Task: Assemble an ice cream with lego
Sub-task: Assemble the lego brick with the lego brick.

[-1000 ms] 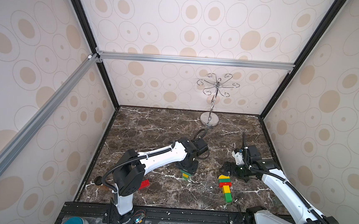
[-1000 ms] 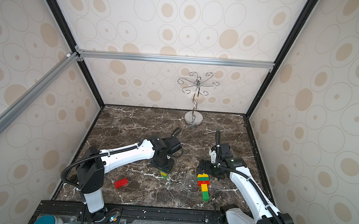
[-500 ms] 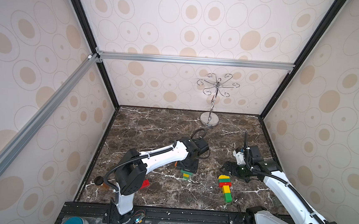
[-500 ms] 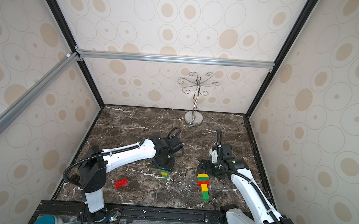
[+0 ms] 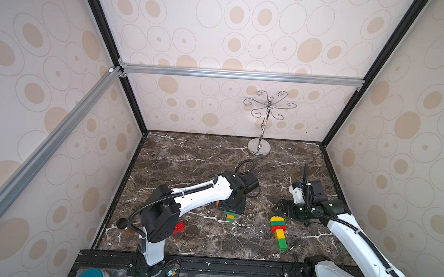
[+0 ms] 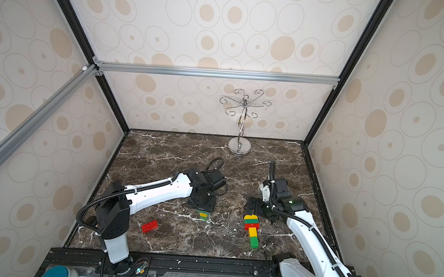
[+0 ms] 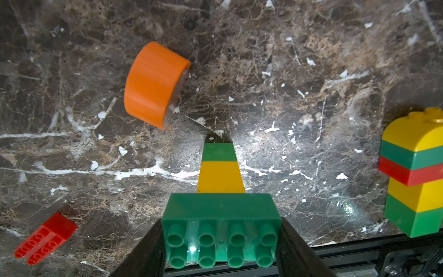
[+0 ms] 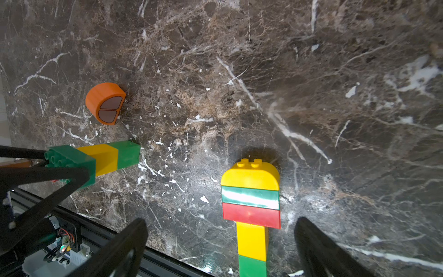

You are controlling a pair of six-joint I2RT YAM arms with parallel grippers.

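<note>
two lego stacks (image 7: pixel 220 177) (image 7: pixel 412 172), one orange dome (image 7: pixel 153 84), one red brick (image 7: pixel 45 237).

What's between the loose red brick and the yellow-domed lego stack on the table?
The green-yellow-green stack in the jaws of the left gripper, shown in the left wrist view.

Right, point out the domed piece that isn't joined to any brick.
The orange dome, lying alone on its side, underside showing. The yellow dome caps the striped stack.
</note>
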